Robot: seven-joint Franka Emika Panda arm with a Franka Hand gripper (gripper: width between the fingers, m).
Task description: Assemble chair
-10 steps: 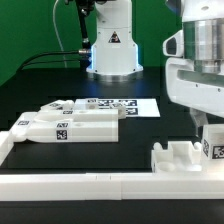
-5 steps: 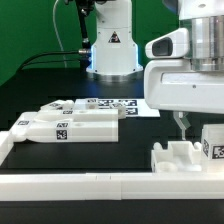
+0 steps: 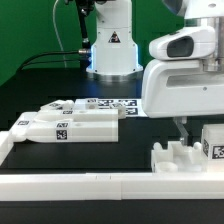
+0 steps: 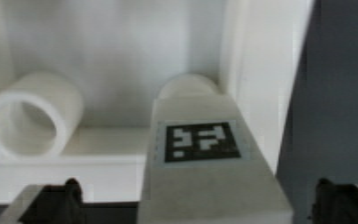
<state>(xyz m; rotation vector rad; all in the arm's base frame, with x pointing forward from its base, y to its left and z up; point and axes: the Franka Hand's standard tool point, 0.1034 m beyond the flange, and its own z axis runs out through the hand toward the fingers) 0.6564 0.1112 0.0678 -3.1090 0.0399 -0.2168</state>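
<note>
Hangs over a tagged white block point(image 4: 202, 150) by the rail point(image 3: 80, 182) along the surface's point(image 3: 135, 135) edge, with jaws open wide on either side, touching neither face.

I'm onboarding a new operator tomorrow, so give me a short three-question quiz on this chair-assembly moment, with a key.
1. True or false: the gripper is shut tight, with nothing between its jaws.
2. In the exterior view, on which side of the arm does the stack of tagged white parts lie? A. the exterior view's left. B. the exterior view's right. C. directly under the arm.
3. Fill the gap: in the wrist view, the tagged part sits ___ the two fingertips.

Key: 1. False: the jaws stand open on either side of the tagged part, with gaps showing. 2. A. 3. between.
</note>
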